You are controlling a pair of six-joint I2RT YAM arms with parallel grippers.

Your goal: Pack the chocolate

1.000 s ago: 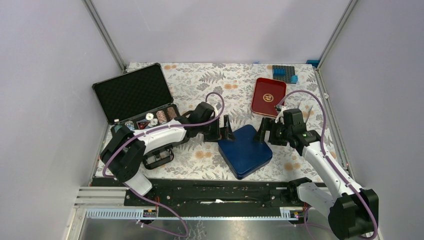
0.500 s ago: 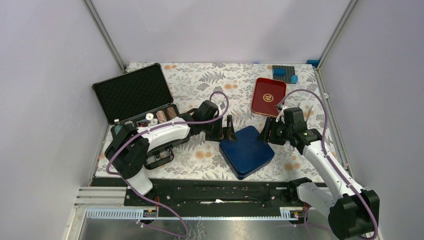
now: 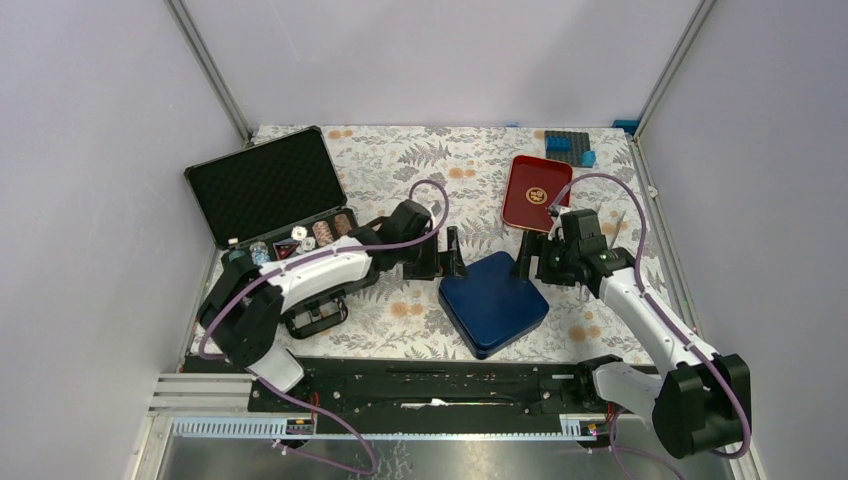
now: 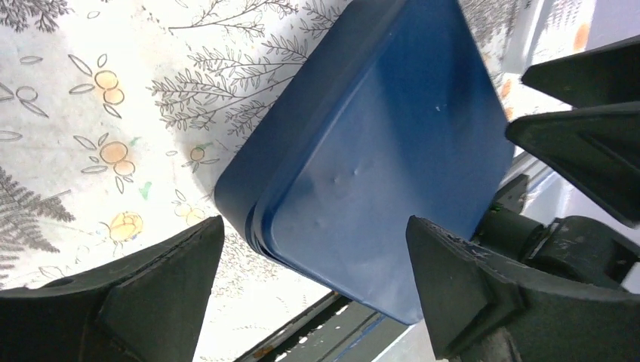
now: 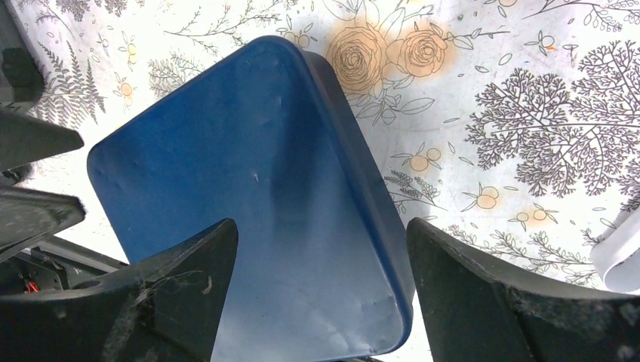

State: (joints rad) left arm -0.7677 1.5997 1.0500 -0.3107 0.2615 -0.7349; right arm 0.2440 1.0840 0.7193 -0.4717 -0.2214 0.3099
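From above, the left tool (image 3: 456,257) and the right tool (image 3: 530,262) flank a shut blue box (image 3: 492,300) on the worktop (image 3: 400,170). In each wrist view the tool is spread wide around the box. The chocolate may be inside; I cannot tell.
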